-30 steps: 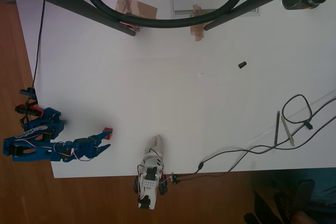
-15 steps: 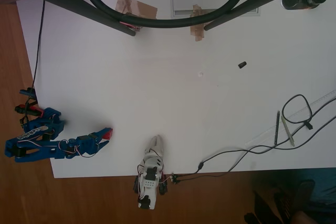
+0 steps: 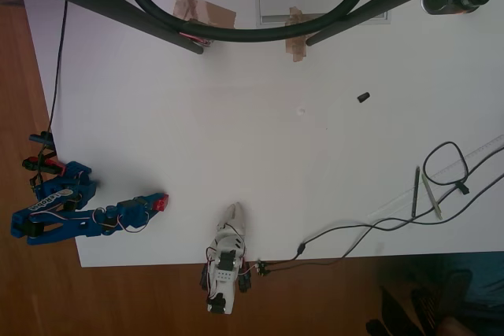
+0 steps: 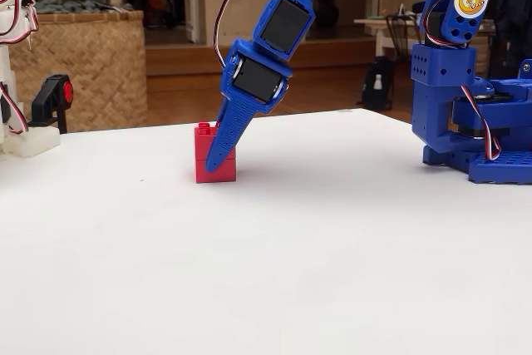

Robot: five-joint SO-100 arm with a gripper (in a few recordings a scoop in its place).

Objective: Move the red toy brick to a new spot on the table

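Lower left in the overhead view, the blue plastic gripper closes around the glossy, studded red toy brick, which rests on the smooth matte white table near its left and bottom edges. Bare tabletop stretches rightward toward a small black bit.

Lighting: bright, even daylight. Table: washed-out white, soft shadows. Overhead view slightly hazy; fixed view's background blurred.

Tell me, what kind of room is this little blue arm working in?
Probably a home or hobby workspace rather than a factory: a plain white table on a wooden floor, a wicker planter behind, loose cables and taped-down bits.
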